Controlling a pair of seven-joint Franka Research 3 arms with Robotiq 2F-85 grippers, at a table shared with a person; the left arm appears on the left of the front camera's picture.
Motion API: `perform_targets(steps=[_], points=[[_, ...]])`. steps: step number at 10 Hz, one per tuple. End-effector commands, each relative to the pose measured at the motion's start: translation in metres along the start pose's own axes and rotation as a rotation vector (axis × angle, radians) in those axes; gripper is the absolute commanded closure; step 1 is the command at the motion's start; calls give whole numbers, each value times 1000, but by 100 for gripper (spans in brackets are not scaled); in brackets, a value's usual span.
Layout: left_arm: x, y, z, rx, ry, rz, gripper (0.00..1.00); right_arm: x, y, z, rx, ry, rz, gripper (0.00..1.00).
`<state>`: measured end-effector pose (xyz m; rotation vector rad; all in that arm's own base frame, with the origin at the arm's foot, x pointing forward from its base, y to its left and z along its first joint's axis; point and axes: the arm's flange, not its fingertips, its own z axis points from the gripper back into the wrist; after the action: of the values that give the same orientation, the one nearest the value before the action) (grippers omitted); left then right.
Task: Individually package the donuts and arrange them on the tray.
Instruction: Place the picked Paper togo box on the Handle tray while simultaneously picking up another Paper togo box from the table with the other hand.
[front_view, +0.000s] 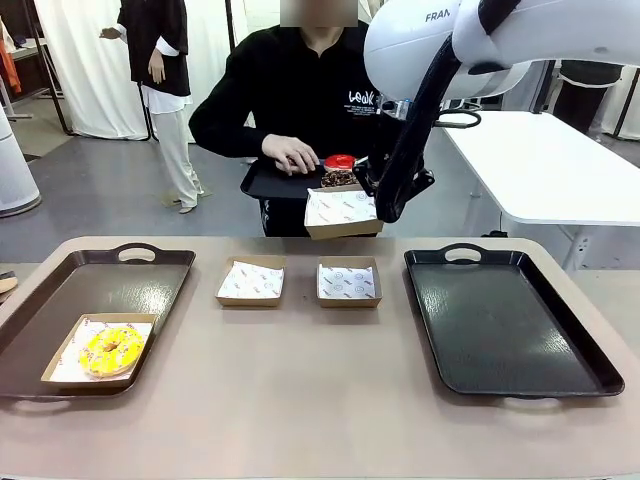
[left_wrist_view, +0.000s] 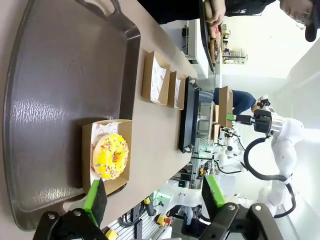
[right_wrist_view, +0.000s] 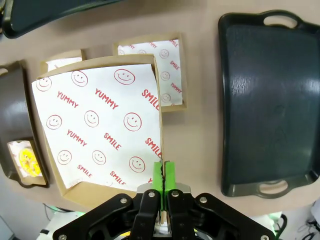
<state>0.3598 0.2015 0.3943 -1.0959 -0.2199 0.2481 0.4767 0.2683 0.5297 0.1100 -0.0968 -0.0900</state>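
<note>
Yellow donut (front_view: 110, 348) is boxed and set on the left tray (front_view: 150, 285). An empty box (right_wrist_view: 100, 125) is clamped by the right gripper (right_wrist_view: 163, 175) beside the person's tray (front_view: 268, 186), where the red donut (front_view: 340, 161) and a dark donut (front_view: 338, 179) are waiting. The left gripper (left_wrist_view: 155, 195) is held apart. Two table boxes (front_view: 251, 282) are unfilled.
</note>
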Motion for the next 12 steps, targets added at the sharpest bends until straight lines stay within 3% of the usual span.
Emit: perform_targets(steps=[1, 12], points=[[2, -1, -2, -10, -2, 1, 0, 8, 4, 1, -9, 23, 0, 100], [2, -1, -2, -10, -2, 1, 0, 3, -1, 0, 1, 3, -3, 100]])
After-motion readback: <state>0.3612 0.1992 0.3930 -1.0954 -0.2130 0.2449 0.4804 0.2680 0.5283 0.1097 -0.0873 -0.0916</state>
